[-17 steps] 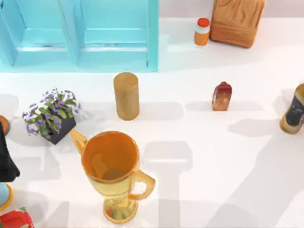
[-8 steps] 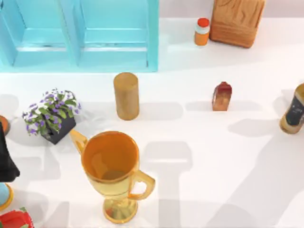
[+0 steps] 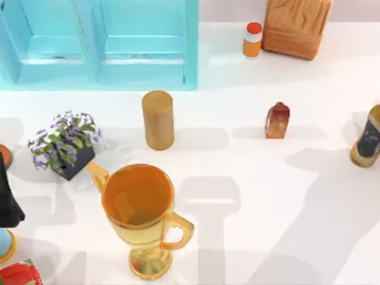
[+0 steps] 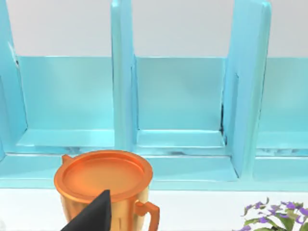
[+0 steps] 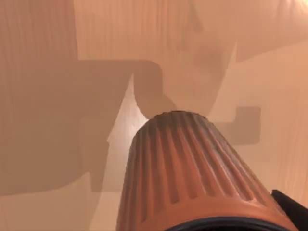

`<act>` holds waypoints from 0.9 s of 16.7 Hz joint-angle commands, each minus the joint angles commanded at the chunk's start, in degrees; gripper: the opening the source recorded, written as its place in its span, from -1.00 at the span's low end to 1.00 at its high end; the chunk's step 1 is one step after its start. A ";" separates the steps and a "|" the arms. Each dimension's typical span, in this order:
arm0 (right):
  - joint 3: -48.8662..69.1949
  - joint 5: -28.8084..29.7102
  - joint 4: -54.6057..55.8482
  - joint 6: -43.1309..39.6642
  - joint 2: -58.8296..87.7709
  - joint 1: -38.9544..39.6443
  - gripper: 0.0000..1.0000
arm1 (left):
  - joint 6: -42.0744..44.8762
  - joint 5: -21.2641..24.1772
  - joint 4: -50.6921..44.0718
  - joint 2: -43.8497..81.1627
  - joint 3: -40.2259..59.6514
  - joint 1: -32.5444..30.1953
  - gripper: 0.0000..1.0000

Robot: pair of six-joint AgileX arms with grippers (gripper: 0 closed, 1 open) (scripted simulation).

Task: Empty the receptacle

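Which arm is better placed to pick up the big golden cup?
Probably the left. The golden cup stands in the left half of the table, though the left gripper is close in front of another, orange cup. The right wrist view faces a ribbed orange container instead.

Orange cup before a blue shelf

An orange handled cup stood on the white table just before a turquoise compartmented shelf; a dark fingertip overlapped it, and purple flowers showed nearby.
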 joint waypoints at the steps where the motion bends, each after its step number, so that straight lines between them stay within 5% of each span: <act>1: 2.99 0.05 -3.10 -0.02 0.00 -0.14 -1.00 | 0.00 0.00 0.00 0.00 0.00 0.00 1.00; 7: 19.78 0.18 -20.63 0.00 -0.92 -0.57 -1.00 | 0.00 0.00 0.00 0.00 0.00 0.00 1.00; 15: 20.71 0.18 -22.04 0.75 -1.43 0.29 -1.00 | 0.00 0.00 0.00 0.00 0.00 0.00 1.00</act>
